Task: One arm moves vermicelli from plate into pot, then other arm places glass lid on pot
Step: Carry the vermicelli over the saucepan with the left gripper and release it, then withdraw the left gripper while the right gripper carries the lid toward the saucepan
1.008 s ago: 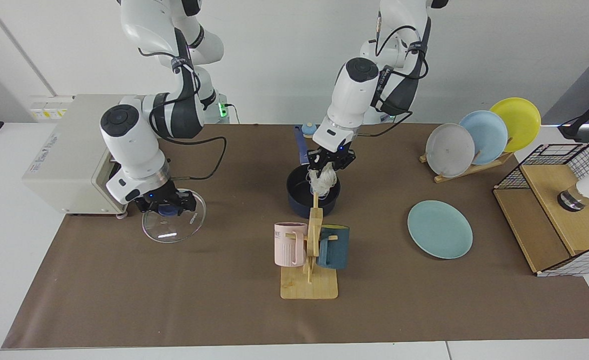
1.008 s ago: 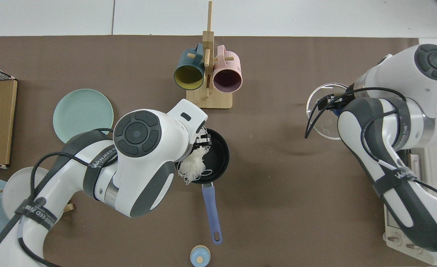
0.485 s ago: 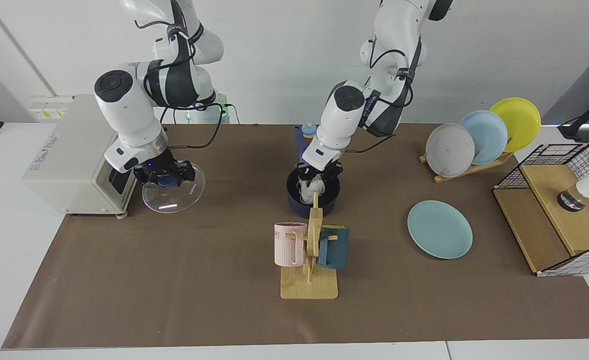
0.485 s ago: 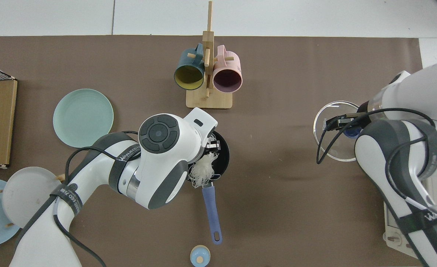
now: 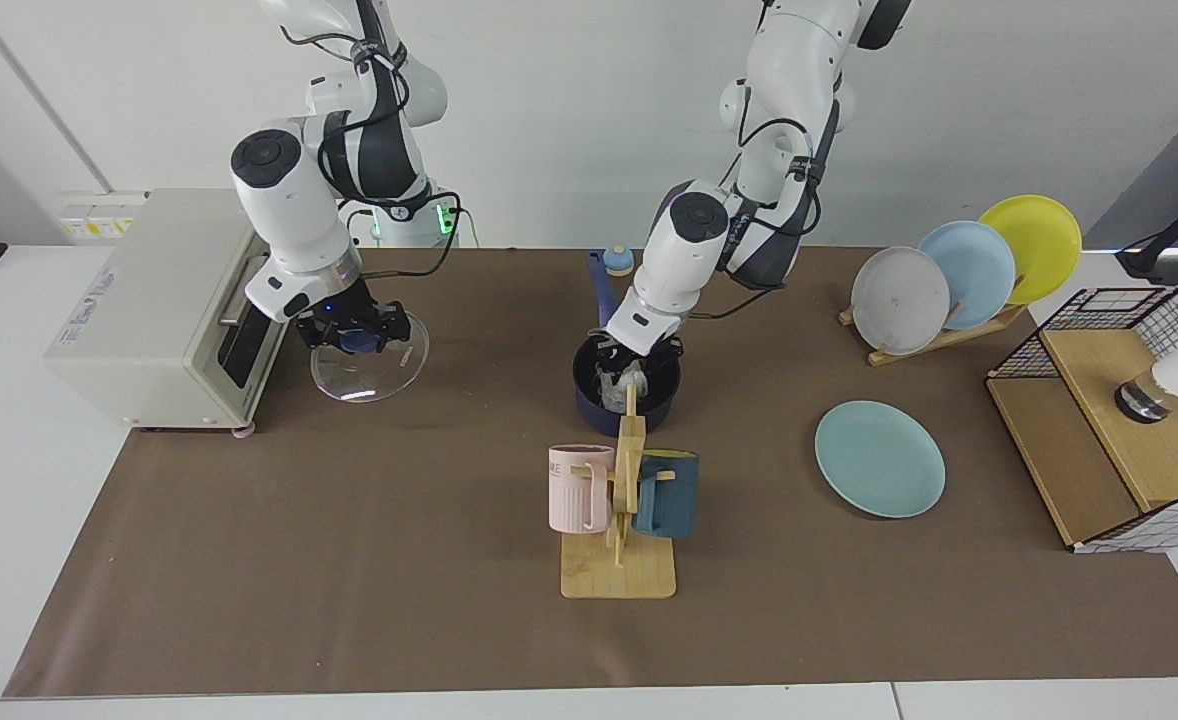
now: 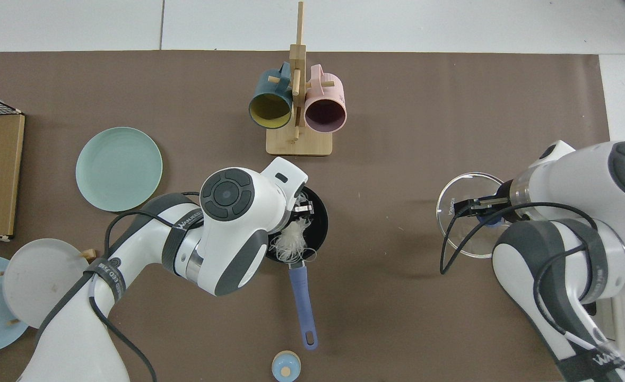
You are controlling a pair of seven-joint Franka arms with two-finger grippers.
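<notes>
Left tool [image 5: 635,362] is lowered into the pot [image 5: 627,392], and its fingers are closed on the vermicelli [image 6: 291,241], which is seen inside the pot. Right tool [image 5: 354,330] is closed on the blue knob of the glass lid [image 5: 371,352], which is held tilted above the bench [image 5: 349,560]. The plate [image 5: 880,458] is left bare, well apart from the pot.

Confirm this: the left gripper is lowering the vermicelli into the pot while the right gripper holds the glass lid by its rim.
Wrong in one respect: the right gripper holds the glass lid by its blue knob, not its rim, as the facing view shows. The rest stands: the left gripper has the vermicelli down in the pot.
</notes>
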